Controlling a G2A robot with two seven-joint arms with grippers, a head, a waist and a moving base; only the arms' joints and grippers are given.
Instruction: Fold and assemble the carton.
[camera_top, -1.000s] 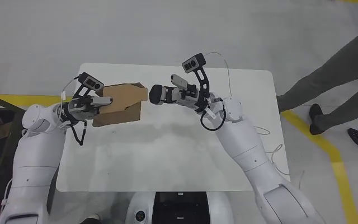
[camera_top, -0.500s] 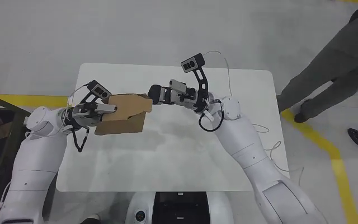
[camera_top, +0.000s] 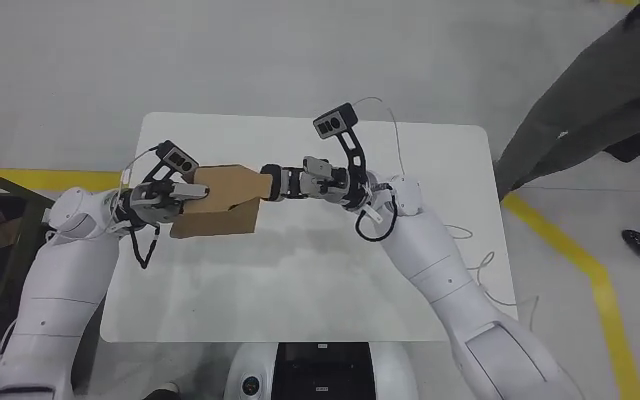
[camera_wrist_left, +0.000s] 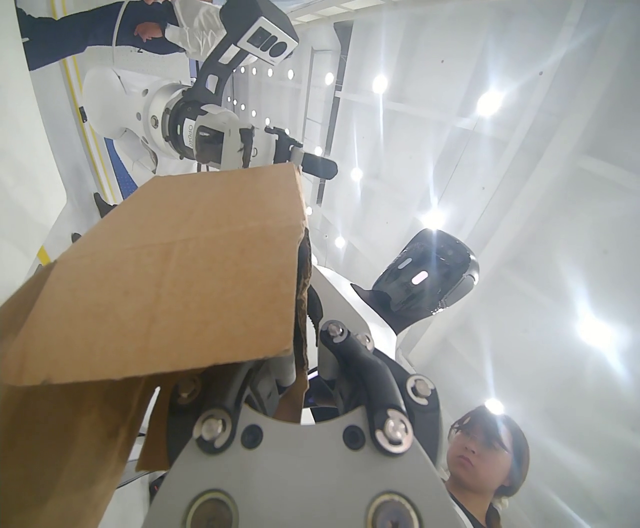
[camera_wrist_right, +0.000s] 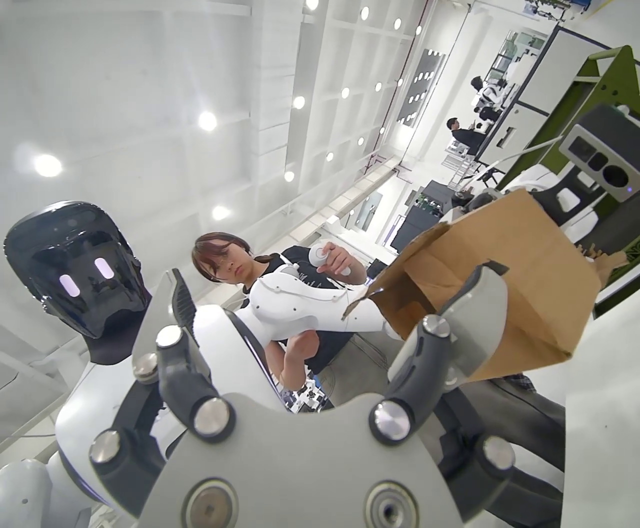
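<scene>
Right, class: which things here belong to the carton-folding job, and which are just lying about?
Job in hand: carton; left gripper; right gripper.
Just about: table; yellow floor line.

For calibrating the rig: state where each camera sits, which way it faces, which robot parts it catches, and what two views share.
Top view: above the arms, facing down at the table; the left gripper and right gripper show at opposite ends of the carton.
Left wrist view: on the left wrist, facing up toward the ceiling, past its own gripper clamped on the carton.
Right wrist view: on the right wrist, facing up likewise, past its own open fingers.
Shared: both wrist views show the carton.
</scene>
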